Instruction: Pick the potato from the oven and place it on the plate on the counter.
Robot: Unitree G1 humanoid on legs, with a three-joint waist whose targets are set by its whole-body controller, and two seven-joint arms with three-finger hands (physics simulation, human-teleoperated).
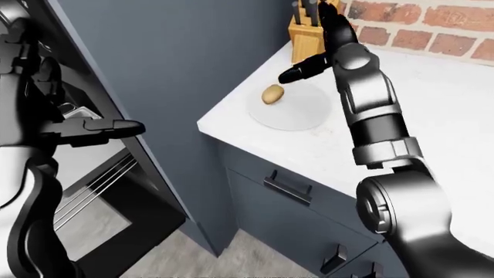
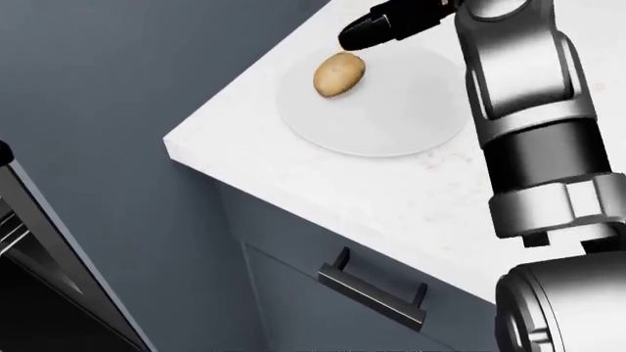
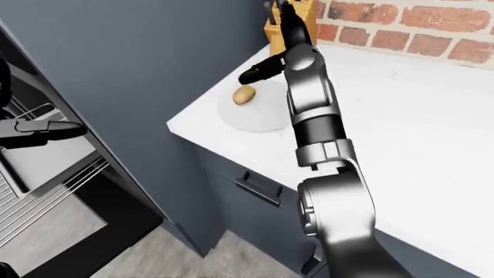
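I see one white speckled stone worktop (image 2: 391, 198) ending in a sharp corner at the head view's left, with dark grey wall and floor dropping away beyond that edge. Below the worktop sit grey drawer fronts with black bar handles (image 2: 376, 290); I count two in the left-eye view, the lower cut off. One round white flat plate (image 2: 391, 117) lies near the worktop's corner, with bare stone all round its rim. One brown oval potato (image 2: 338, 75) rests on the plate's left part, free of any hand. My right hand (image 2: 391, 22) hovers just above the potato, its black fingers (image 2: 357, 34) spread open and holding nothing; its top is cut off. My left hand (image 1: 100, 128) hangs well left of the worktop by the open oven (image 1: 92, 197), fingers extended, empty. One wooden knife block (image 1: 307, 35) stands beyond the plate, partly hidden by my arm.
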